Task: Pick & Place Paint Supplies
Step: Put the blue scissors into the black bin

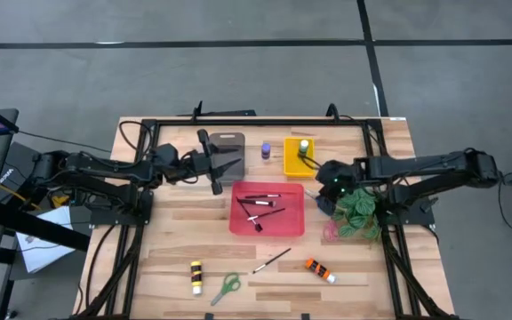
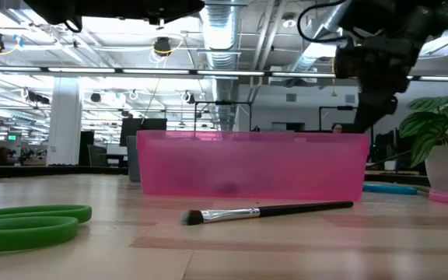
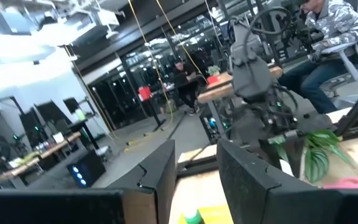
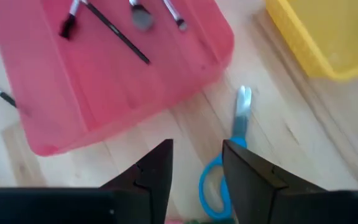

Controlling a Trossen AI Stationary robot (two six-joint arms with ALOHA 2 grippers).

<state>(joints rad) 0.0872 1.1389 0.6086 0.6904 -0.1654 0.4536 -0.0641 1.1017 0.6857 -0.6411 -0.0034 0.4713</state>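
A grey floor crossed by dark lines surrounds the wooden table, while beyond it an open hall shows exposed silver ducts under long ceiling lights, a white column, distant desks, and seated people before dark glass walls.

Table is pale planked wood, red tray glossy translucent plastic, blue scissors have shiny metal blades.
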